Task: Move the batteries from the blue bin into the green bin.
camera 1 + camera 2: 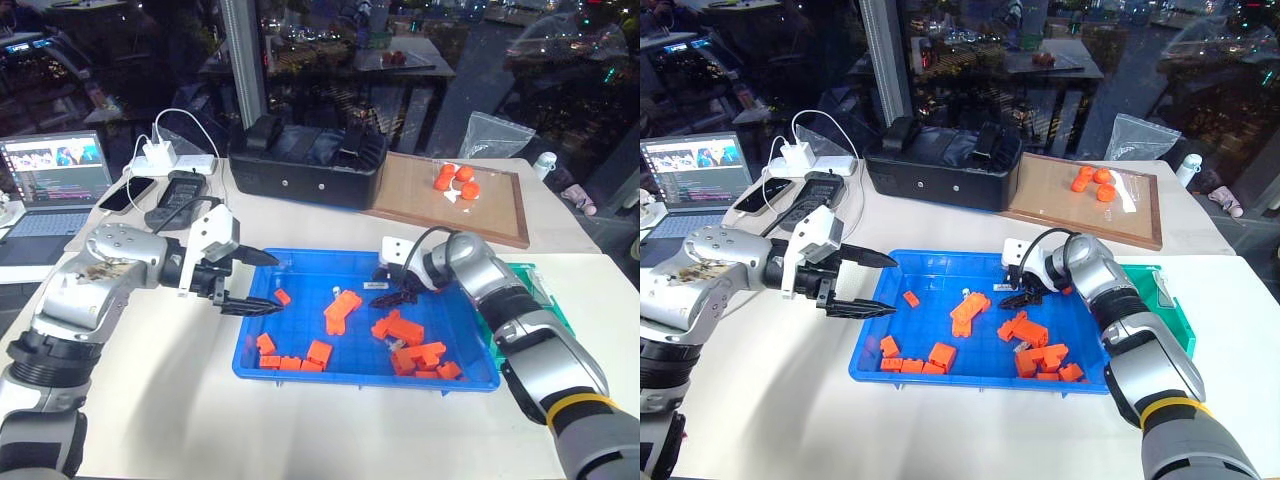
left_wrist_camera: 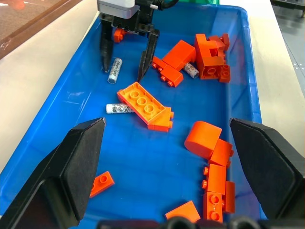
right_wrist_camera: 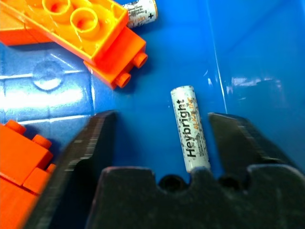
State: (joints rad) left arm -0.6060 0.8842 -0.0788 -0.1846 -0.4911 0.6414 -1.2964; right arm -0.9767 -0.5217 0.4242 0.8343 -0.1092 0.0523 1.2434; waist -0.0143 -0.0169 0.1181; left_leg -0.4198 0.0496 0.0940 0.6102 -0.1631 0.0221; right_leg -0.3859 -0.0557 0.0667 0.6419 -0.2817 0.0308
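Observation:
The blue bin (image 1: 300,372) lies in front of me, holding orange bricks (image 1: 341,309) and batteries. My right gripper (image 3: 162,119) is down inside the bin, open, its fingers on either side of one battery (image 3: 190,129) lying on the bin floor, with a gap on both sides. A second battery (image 2: 118,109) rests against an orange brick, and a third (image 2: 191,70) is tucked among bricks. My left gripper (image 1: 262,283) hovers open over the bin's left end with nothing in it. The green bin (image 1: 1165,305) sits beside the blue bin's right edge, partly hidden by my right arm.
A black box (image 1: 305,165) stands behind the blue bin. A wooden-framed brown board (image 1: 480,215) with orange pieces lies at the back right. A laptop (image 1: 50,190), phones and a charger sit at the back left.

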